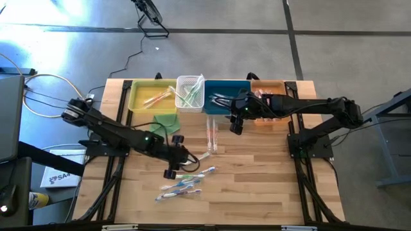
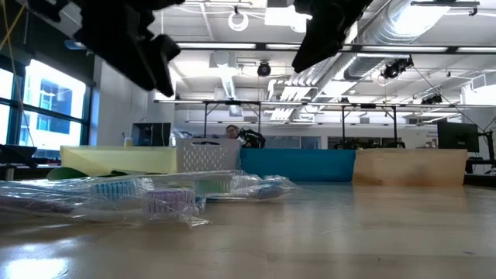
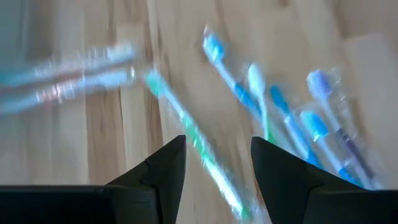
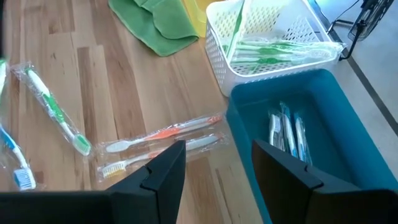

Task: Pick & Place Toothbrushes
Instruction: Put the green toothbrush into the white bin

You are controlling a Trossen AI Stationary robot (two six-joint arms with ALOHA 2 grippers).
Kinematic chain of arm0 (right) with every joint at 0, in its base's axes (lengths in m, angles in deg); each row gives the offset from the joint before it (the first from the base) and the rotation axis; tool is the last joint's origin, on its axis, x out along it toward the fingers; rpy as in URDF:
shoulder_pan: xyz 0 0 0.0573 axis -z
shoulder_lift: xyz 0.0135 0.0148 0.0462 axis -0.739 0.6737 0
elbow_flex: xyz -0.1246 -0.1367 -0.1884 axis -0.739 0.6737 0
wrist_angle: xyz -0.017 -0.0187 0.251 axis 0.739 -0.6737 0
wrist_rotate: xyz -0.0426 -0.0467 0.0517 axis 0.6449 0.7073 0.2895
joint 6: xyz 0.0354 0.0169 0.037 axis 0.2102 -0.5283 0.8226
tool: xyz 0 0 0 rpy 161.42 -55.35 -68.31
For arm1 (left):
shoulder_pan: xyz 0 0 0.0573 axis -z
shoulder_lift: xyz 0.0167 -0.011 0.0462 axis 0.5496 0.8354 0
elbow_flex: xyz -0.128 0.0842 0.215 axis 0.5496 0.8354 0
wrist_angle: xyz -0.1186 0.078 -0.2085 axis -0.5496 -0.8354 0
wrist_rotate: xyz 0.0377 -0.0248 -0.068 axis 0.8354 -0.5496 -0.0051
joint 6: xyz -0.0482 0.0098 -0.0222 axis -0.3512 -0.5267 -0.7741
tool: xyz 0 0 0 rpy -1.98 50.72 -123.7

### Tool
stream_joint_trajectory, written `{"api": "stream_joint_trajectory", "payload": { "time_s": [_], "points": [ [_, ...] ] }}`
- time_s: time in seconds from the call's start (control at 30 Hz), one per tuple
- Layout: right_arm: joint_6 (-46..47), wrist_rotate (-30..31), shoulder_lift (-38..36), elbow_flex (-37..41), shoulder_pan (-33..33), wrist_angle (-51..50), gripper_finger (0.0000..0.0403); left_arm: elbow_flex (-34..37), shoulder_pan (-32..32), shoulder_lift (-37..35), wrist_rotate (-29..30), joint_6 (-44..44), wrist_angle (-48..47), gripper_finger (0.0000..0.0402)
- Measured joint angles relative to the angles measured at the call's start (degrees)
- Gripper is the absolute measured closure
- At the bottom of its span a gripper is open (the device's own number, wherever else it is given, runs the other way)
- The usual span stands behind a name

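Several wrapped toothbrushes with blue and purple heads [image 1: 186, 183] lie loose on the table's near middle, and they also show in the low view [image 2: 155, 194]. A green toothbrush [image 3: 193, 146] lies on the wood and runs between the fingers of my open left gripper [image 3: 217, 146], which hovers over the far side of the pile [image 1: 182, 156]. Two orange toothbrushes [image 4: 161, 134] lie side by side at mid-table [image 1: 212, 135]. My right gripper [image 4: 217, 149] is open and empty above the blue bin's near edge [image 1: 235, 124].
Along the far edge stand a yellow tray [image 1: 138, 102], a white basket holding green toothbrushes [image 4: 273, 50], a blue bin holding blue ones [image 4: 286, 130] and an orange bin [image 1: 273, 86]. A folded green cloth [image 4: 161, 22] lies before the yellow tray. Bare wood lies right of the pile.
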Motion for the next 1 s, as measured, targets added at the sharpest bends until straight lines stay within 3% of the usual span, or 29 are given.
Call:
{"api": "stream_joint_trajectory", "payload": {
  "time_s": [0.47,1.0],
  "points": [
    [1.06,0.00,0.01,-0.02,0.00,-0.34,0.0227,0.03,-0.36,10.22,-0.10,-6.75,-0.66,0.0226],
    [-0.37,0.00,0.01,-0.02,0.00,-0.27,0.0227,0.05,-4.52,17.80,-7.08,-12.29,0.28,0.0226]
  ]
}}
